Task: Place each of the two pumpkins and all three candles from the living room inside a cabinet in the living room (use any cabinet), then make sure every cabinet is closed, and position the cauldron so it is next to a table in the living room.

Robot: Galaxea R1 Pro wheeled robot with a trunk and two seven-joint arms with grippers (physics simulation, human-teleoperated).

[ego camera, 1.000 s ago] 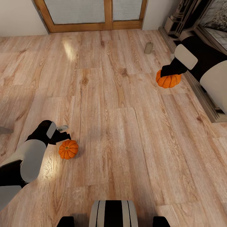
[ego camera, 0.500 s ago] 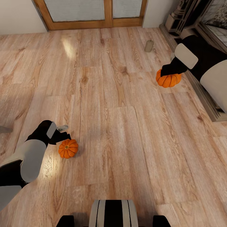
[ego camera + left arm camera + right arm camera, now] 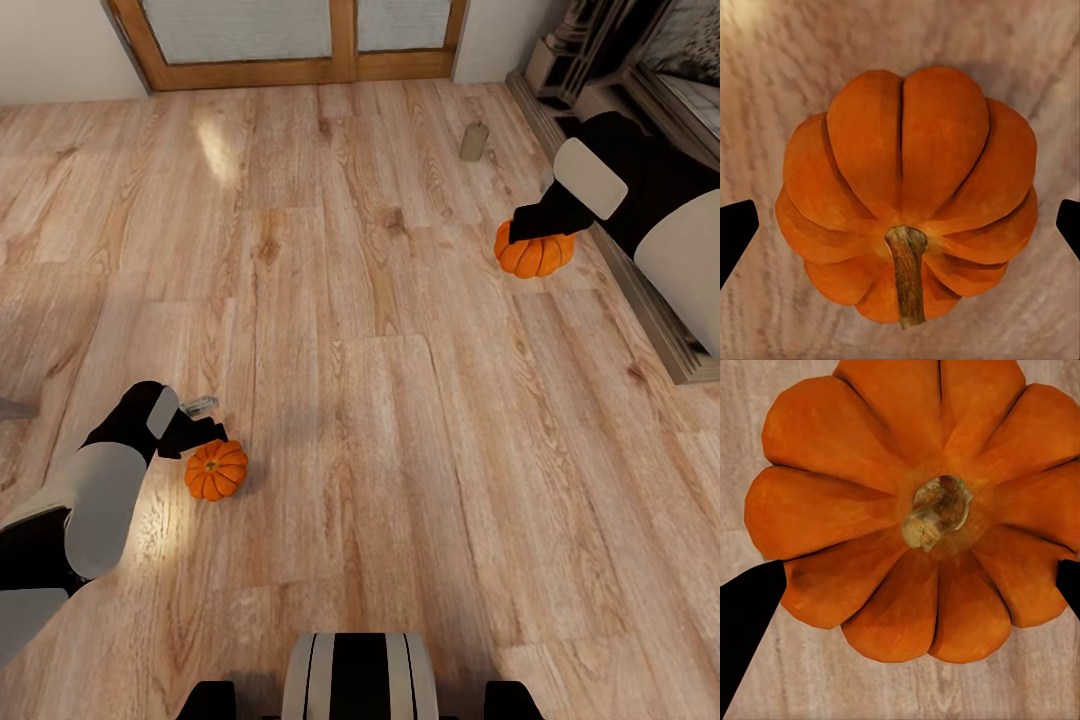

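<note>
On the wood floor (image 3: 380,420) we have the left pumpkin, in our right gripper the right one, and both arms on them. Our left gripper (image 3: 205,432) sits over the left pumpkin (image 3: 216,470); in the left wrist view the pumpkin (image 3: 907,195) lies between the black fingertips (image 3: 735,232), which stand wide, clear of the rind on both sides, so it is not held yet. Our right gripper (image 3: 530,232) is on top of the right pumpkin (image 3: 534,255), close by the step of the beige fireplace (image 3: 600,60). In the right wrist view that pumpkin (image 3: 907,510) spans the gap, with fingertips (image 3: 750,615) at its edges; they clamp it. One candle (image 3: 473,142) stands upright on the floor beyond the right pumpkin, well apart from it.

Risks, as we judge them:
- Round ribbed rind: jaws closing off-centre could squeeze the left pumpkin out and send it rolling.
- Left jaws are wide; closing too high would catch only the crown or stem and slip.
- Carrying the right pumpkin on a weak grip could drop it, and it may roll to the candle and tip it.

Writing: we see no brands, labels or readable text on anything.
</note>
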